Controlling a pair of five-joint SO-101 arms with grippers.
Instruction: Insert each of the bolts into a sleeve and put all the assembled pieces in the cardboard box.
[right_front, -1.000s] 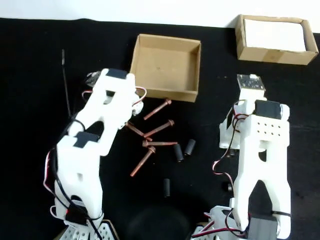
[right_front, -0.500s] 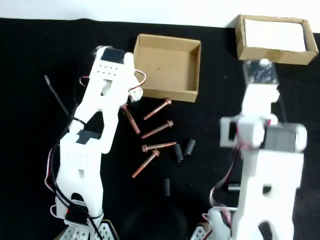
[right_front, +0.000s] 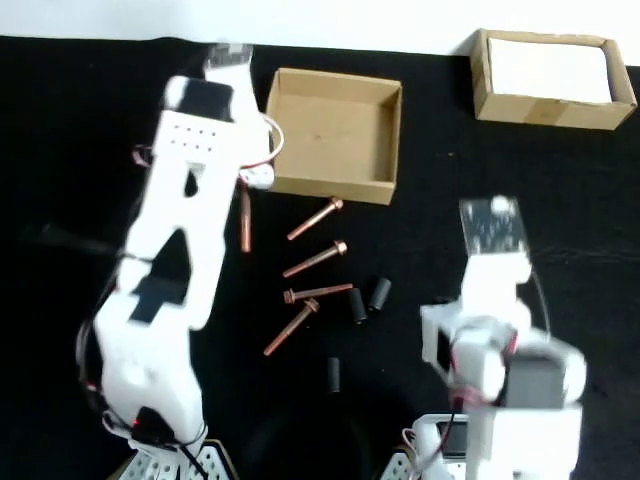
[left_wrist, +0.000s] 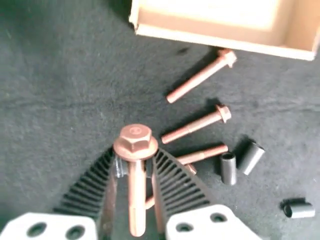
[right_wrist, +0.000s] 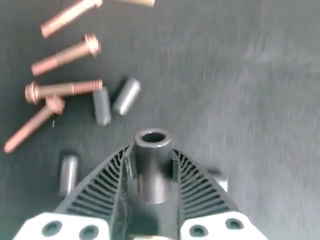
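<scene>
black cloth table (right_front: 70, 110), white wall (right_front: 350, 15) at 12 o'clock. left gripper (left_wrist: 134, 167) pinches a copper bolt (left_wrist: 135, 145) at the cardboard box's (right_front: 335, 183) 8 o'clock; right gripper (right_wrist: 153, 160) clamps a dark sleeve (right_wrist: 152, 175). loose bolts (right_front: 315, 258) lie mid-table; second box (right_front: 545, 110) at 1 o'clock.

Robotics lab bench: black mat (right_front: 60, 120), two white arms (right_front: 170, 250), loose bolts (right_front: 315, 258), cardboard boxes (right_front: 335, 187).
</scene>
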